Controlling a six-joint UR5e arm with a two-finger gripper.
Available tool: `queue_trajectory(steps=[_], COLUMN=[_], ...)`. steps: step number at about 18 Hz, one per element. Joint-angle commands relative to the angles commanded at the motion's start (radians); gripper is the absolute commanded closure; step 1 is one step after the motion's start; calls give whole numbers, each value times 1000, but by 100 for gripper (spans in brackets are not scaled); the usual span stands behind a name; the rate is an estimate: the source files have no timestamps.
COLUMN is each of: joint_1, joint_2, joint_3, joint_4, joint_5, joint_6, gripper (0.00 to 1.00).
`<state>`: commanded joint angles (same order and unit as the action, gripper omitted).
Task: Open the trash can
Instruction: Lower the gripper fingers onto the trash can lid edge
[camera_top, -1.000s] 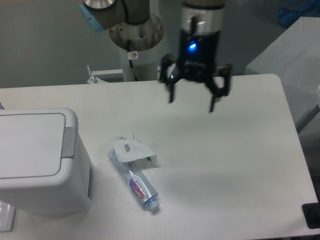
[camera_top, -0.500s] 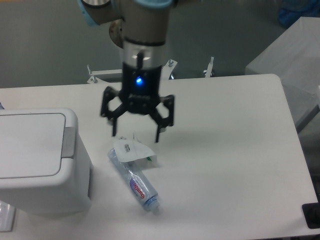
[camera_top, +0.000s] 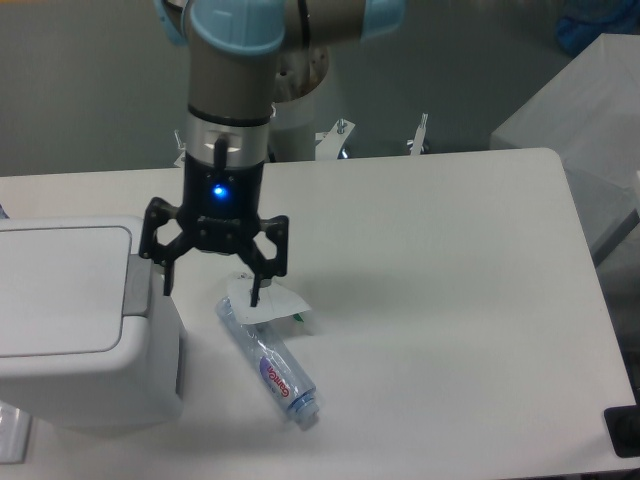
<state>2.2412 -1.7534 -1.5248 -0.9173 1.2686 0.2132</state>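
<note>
On the bench the trash can sat lid-down at nine o'clock, so we judged ourselves in the approach, our hand spread wide and empty beside its grey button strip, needing to press it; the crushed bottle bore an unreadable red label.

One trash can, white, with one flat lid and one grey button strip. One crushed clear bottle, lying on its side. One white paper scrap by the bottle's upper end. One arm, ending in one gripper with two fingers, spread apart, and one blue light lit on its body. One white table. Two small metal brackets at the table's far edge.
</note>
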Motion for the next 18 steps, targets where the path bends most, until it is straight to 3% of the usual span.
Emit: queue_trajectory(steps=[18], joint_1=[-23], joint_2=[-17], joint_3=[-9], joint_4=[5], joint_5=[0], joint_6=[-32], gripper=[0])
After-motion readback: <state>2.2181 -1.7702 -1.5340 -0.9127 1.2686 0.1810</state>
